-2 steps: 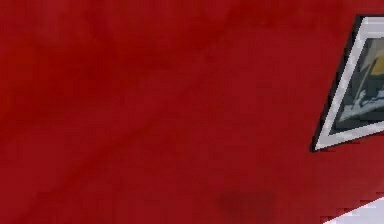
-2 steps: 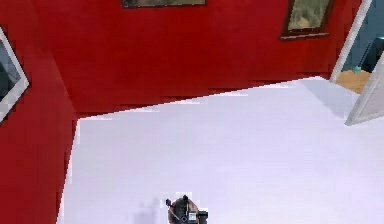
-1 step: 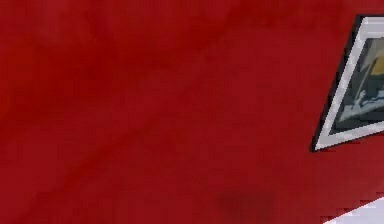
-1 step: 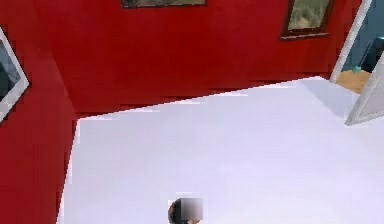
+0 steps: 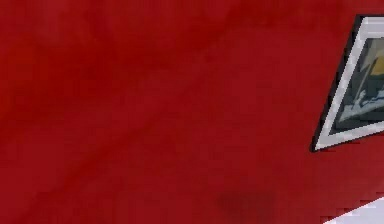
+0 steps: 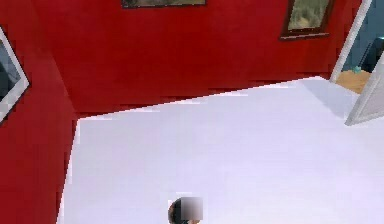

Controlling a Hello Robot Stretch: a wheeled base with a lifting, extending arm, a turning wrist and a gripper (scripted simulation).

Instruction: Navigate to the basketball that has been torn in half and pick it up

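In the forward view we face a red wall (image 5: 150, 100) that takes up nearly the whole frame. At the right edge hangs a picture (image 5: 362, 85) in a pale grey frame, cut off by the frame's edge. Its panel shows dark and bluish-green patches, too blurred for us to read any writing. In the lower right corner a thin wedge of pale floor (image 5: 370, 214) meets the foot of the wall.

In the arm side view, a back wall (image 6: 200, 50) runs across the top and a side wall (image 6: 35, 130) down the left, both red, meeting in a corner at the upper left. The pale floor (image 6: 230, 140) spreads from mid-frame down to the bottom edge. On the side wall, at the left edge, hangs a white-framed picture (image 6: 8, 75). On the back wall a dark-framed picture (image 6: 163, 3) sits at top centre, cut by the top edge, and a brown-framed picture (image 6: 309, 17) sits at the upper right. Their panels are too small for us to read any label. At the right edge stands a white door frame (image 6: 368, 95), with a patch of tan wood floor (image 6: 352, 78) seen through it.

At the bottom edge, near the centre, we see a small dark round blob (image 6: 180, 210) against the pale floor. Whether it is the basketball we cannot tell. We cannot tell the state of the end effector.
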